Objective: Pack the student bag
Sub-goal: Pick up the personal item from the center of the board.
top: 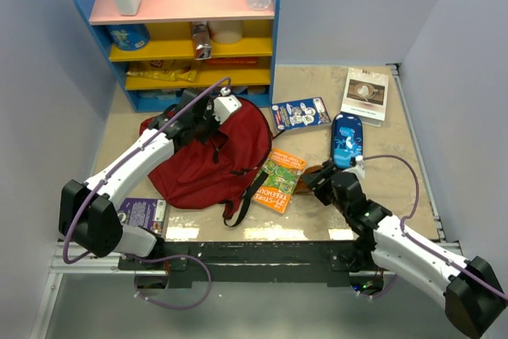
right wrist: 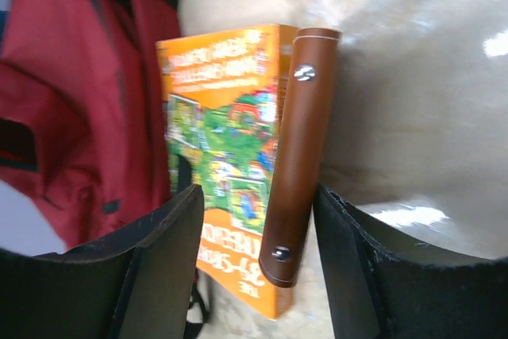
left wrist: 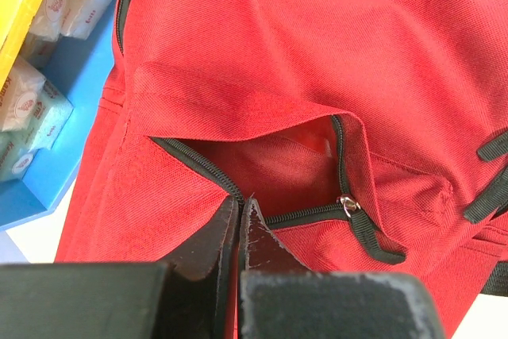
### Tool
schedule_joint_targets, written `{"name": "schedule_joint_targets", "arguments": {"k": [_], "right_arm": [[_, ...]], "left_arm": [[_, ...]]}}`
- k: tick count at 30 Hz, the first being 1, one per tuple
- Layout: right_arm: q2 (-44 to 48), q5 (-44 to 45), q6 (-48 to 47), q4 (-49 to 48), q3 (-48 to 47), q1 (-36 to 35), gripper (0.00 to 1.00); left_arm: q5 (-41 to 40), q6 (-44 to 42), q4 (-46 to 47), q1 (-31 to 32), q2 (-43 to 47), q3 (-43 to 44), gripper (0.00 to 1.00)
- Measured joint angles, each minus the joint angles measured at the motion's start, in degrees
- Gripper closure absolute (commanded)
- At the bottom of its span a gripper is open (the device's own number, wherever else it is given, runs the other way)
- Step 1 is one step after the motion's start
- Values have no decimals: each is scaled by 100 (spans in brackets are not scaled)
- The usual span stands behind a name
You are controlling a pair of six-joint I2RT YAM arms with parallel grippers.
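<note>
The student bag [top: 202,164], dark red, lies flat on the table's left half. Its pocket [left wrist: 286,164] gapes open, the zipper pull [left wrist: 347,205] at the right end. My left gripper [top: 213,110] [left wrist: 240,200] is shut, pinching the red fabric at the near edge of that opening. My right gripper [top: 311,182] [right wrist: 258,194] stands open astride a brown tube-shaped case [right wrist: 302,148]. The case lies along the right edge of an orange book [top: 279,180] [right wrist: 226,117], close to the right finger, with a gap to the left one.
A blue pencil case [top: 346,139], a blue book [top: 302,113] and a white book [top: 366,94] lie at the back right. A purple book [top: 143,213] sits near the left arm's base. A shelf unit [top: 182,29] stands behind the bag. The bag's strap [top: 242,204] trails beside the orange book.
</note>
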State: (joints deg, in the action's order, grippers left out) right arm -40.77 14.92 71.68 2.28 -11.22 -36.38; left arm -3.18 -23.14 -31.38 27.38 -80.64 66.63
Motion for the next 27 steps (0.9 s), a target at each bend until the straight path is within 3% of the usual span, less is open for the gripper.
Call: {"name": "schedule_joint_targets", "arguments": {"k": [8, 15, 18, 22, 27], "right_arm": [[-544, -94, -138, -417, -249, -7, 42], [-1832, -13, -133, 518, -802, -4, 47], [-2013, 74, -188, 675, -1036, -7, 60], [-1853, 127, -243, 780, -1047, -7, 88], [-1263, 251, -505, 1084, -1130, -13, 98]], "left_arm": [[2, 2, 37, 0, -15, 0, 100], [4, 4, 39, 0, -15, 0, 100], [2, 4, 39, 0, -15, 0, 100], [2, 4, 39, 0, -15, 0, 100], [2, 4, 39, 0, -15, 0, 100]]}}
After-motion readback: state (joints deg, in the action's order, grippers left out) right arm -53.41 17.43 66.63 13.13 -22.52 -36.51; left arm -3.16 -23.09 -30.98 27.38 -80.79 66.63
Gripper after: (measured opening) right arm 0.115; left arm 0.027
